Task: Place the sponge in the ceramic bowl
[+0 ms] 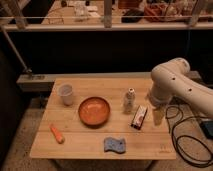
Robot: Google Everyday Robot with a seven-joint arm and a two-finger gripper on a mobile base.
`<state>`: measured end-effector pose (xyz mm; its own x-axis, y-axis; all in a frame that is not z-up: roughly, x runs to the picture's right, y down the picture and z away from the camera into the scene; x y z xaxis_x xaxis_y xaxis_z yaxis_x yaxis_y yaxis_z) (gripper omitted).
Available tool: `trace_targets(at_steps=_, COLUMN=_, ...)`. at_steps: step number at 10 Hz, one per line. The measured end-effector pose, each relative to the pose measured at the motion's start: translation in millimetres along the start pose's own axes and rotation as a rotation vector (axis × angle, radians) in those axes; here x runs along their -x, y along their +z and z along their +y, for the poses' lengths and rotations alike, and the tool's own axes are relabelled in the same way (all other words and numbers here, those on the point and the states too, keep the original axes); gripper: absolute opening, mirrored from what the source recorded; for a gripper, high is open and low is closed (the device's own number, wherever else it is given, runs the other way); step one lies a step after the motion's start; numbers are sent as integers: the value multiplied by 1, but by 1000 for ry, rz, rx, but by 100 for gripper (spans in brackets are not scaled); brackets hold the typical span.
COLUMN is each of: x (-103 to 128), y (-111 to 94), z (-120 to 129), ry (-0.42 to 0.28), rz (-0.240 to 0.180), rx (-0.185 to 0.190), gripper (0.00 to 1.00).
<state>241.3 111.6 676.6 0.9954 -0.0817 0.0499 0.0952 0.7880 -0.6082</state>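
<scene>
- Six items sit on the wooden table (80, 146): sponge, ceramic bowl, white cup, orange stick, small pale bottle, dark packet.
- Sponge (114, 145) lies flat near the front edge, just front-right of the ceramic bowl (94, 111), not touching it.
- Bowl is mid-table, upright, nothing inside.
- White cup (65, 93) stands at back-left of the bowl; orange stick (57, 133) lies front-left.
- Small pale bottle (129, 100) is upright to the right of the bowl; dark packet (139, 117) lies just beside it, toward the front.
- Gripper (158, 114) hangs below the white arm (172, 82) at the table's right side, just right of the packet and well apart from the sponge.
- Gripper apart or together: can't tell.
- Black cables (186, 137) trail on the floor at the right.
</scene>
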Motion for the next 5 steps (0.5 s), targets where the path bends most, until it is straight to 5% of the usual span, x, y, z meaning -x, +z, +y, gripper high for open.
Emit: trace_targets(at_steps=5, x=17, y=8, z=17, ry=-17, rz=-3, rx=19, gripper=80)
